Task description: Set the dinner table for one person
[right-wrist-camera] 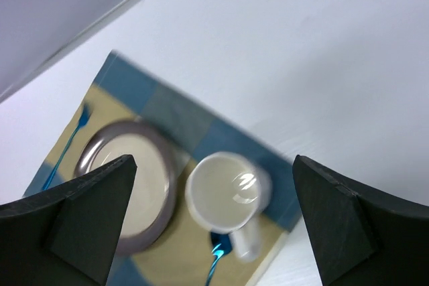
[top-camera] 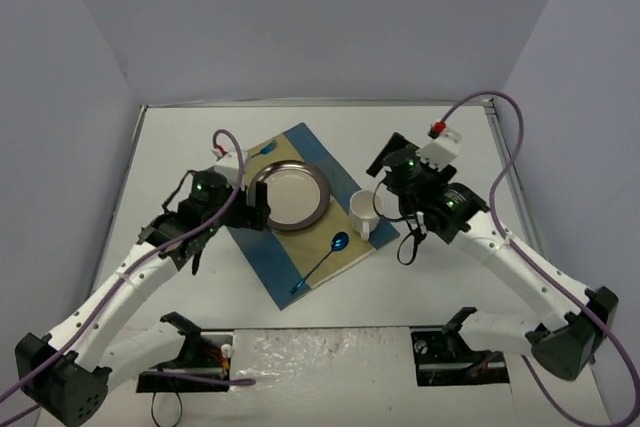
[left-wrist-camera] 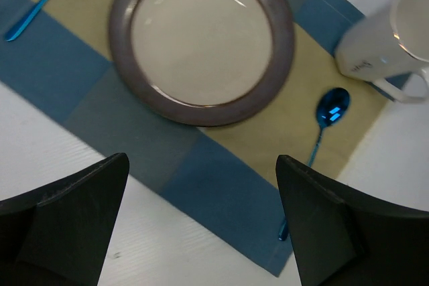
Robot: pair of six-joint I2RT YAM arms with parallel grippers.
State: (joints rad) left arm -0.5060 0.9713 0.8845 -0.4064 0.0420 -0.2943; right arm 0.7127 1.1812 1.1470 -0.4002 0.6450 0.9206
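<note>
Take the counter (top-camera: 330, 132) as the white slab under everything, filling the top view from the arm bases to the far wall, with a blue-and-tan striped mat (top-camera: 262, 265) laid diagonally near its middle. Note 4 pieces on that mat: a metal-rimmed plate (top-camera: 290, 197) at the centre, a blue fork (top-camera: 262, 151) beside its far-left edge, a blue spoon (top-camera: 322, 263) just beside its near-right edge, and a white mug (top-camera: 362, 209) upright at the mat's right border. Read the left pincer (left-wrist-camera: 201, 160) as spread wide and gripping nothing, poised over the mat just short of the plate's rim. Read the right pincer (right-wrist-camera: 212, 162) likewise as wide apart and empty, hanging above the mug. Judging by that, count the setting as all but finished, with only a tidy-up or a withdrawal to do. For either, lift straight up before swinging sideways, so as not to clip the mug's lip on the right or nudge the plate on the left. If straightening the spoon, close on the thin handle rather than the bowl, and press lightly to avoid dragging the cloth. Leave the mug alone unless truly needed; looks easy to tip so near the border.
</note>
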